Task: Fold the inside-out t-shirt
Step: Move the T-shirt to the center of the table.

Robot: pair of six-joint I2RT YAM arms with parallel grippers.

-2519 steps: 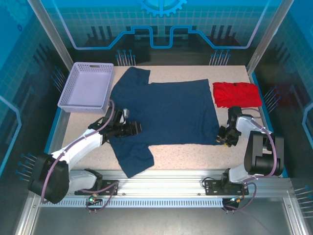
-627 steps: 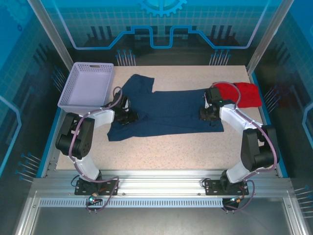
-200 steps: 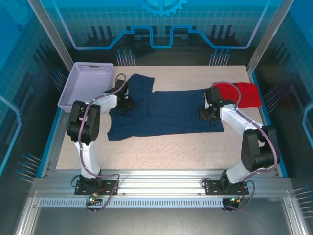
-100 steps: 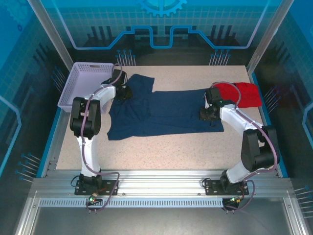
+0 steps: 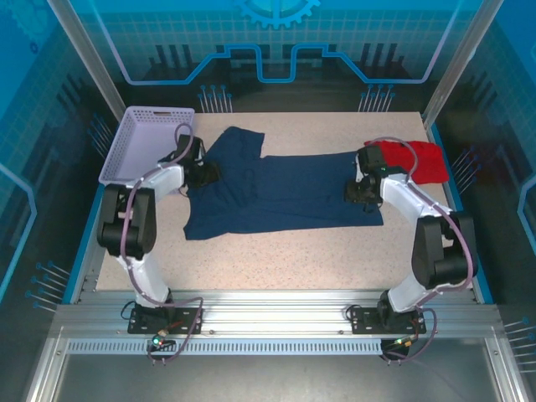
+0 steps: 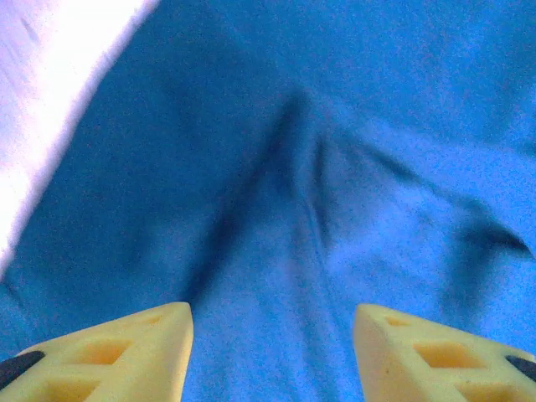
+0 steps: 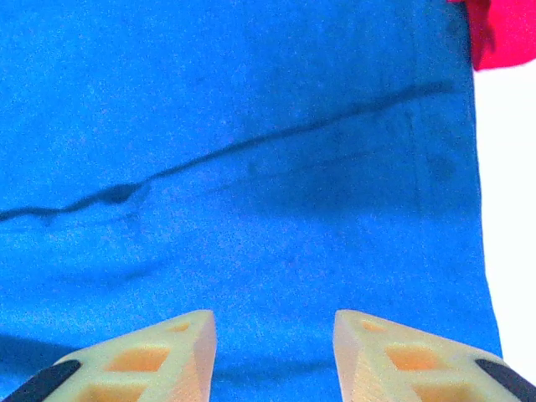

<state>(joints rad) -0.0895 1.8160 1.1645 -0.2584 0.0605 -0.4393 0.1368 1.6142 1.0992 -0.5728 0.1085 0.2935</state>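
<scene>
Both arms low over the folded navy t-shirt, mid-frame on the table.

The overhead view places the left gripper at the shirt's left edge and the right gripper at its right edge. The wrist views show the left gripper spread above creased cloth, with pale table at upper left, and the right gripper spread above a long fold line. The red garment pokes in at the upper right there. Twelve seconds ago the shirt lay fully spread, and now it is a narrower band. The left gripper has moved toward the shirt's upper left. The basket sits just left of the shirt, the red garment lies just beside it on the right, and bare table fills the lower middle of the overhead view.
</scene>
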